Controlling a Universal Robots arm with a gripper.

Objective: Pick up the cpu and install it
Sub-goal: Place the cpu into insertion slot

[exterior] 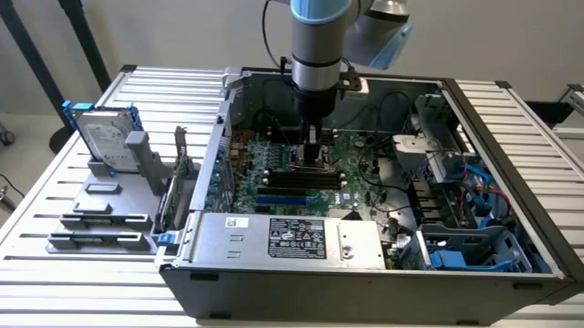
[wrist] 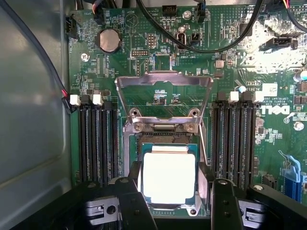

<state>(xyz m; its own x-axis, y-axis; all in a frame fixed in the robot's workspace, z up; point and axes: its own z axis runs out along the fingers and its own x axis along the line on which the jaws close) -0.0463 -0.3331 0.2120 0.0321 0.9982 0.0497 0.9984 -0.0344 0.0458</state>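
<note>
The gripper (wrist: pixel 176 182) hangs over the motherboard (wrist: pixel 96 62) with its fingers closed on the cpu. The cpu (wrist: pixel 169 178) is held flat over the socket, directly between them. Just beyond the fingertips the metal load plate (wrist: pixel 163 81) stands open. Off to one side of the gripper, past the memory slots (wrist: pixel 235 139), the board carries white "DELL" lettering (wrist: pixel 277 111).

A slatted white worktop (exterior: pixel 55 198) carries an open computer case (exterior: pixel 365 294), lying on its side. In the case, a grey metal box (exterior: pixel 292 239) with a black label sits against the near wall, beside a blue drive caddy (exterior: pixel 452 260). The green motherboard (wrist: pixel 158 52) bears a coin battery (wrist: pixel 109 40), black memory slots (wrist: pixel 98 139) and black cables (wrist: pixel 211 45). Near the worktop's edge at the exterior view's left, a hard drive (exterior: pixel 105 140) with blue rails stands upright in a grey holder (exterior: pixel 105 219).
</note>
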